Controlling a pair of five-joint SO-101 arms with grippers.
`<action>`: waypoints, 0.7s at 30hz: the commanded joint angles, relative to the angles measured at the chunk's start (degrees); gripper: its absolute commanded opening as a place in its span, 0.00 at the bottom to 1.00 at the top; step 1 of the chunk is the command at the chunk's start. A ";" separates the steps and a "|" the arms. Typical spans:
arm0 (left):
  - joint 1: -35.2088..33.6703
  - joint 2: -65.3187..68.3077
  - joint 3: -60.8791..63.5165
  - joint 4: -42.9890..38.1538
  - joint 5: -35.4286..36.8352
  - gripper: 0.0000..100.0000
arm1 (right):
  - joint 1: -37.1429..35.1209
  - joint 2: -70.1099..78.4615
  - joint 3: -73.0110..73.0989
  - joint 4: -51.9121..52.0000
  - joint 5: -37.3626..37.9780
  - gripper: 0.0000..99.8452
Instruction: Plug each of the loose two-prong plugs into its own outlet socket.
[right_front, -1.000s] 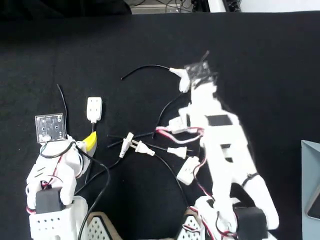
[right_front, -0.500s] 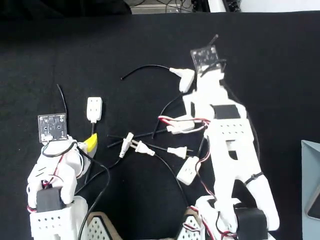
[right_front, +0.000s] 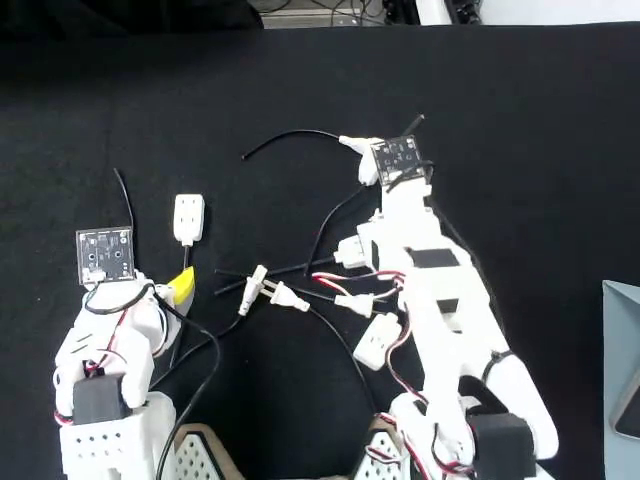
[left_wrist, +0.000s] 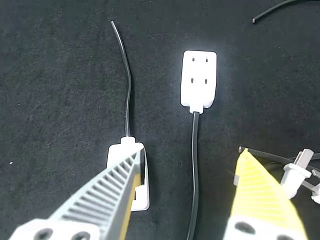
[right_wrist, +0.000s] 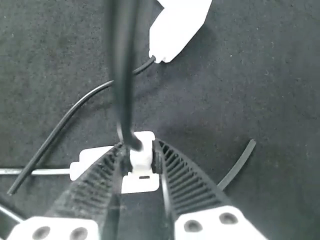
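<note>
In the right wrist view my right gripper (right_wrist: 140, 150) is shut on a white two-prong plug (right_wrist: 139, 162), whose black cord (right_wrist: 122, 75) rises toward the camera. A second white piece (right_wrist: 177, 25) lies further off on the black cloth. The right arm (right_front: 430, 270) stretches to mid-table. My left gripper (left_wrist: 191, 155) stands open at the lower left, straddling the cord of a white outlet (left_wrist: 200, 77) (right_front: 188, 218). Another white outlet (left_wrist: 127, 165) lies partly under its grey finger (left_wrist: 115, 190). Loose plugs (right_front: 258, 285) (right_front: 290, 298) (right_front: 355, 303) lie mid-table beside a third outlet (right_front: 377, 342).
A black cloth (right_front: 540, 150) covers the table. Black cords (right_front: 330, 215) cross its middle between the arms. A grey box (right_front: 622, 360) sits at the right edge. Open cloth lies at the far left and far right.
The right arm's wrist swung away toward the far side, then came back nearer and lower by the white piece. The left arm has kept still.
</note>
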 joint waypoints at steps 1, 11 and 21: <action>-0.31 -0.35 -0.31 -1.05 -0.62 0.30 | -0.88 -0.13 1.71 -0.09 -0.35 0.01; -0.13 -0.35 -0.31 -1.05 -0.62 0.30 | -1.05 -8.75 1.80 3.25 -0.44 0.01; -0.13 -0.35 -0.31 -1.05 -0.62 0.30 | -1.58 -12.26 2.15 8.26 -3.96 0.01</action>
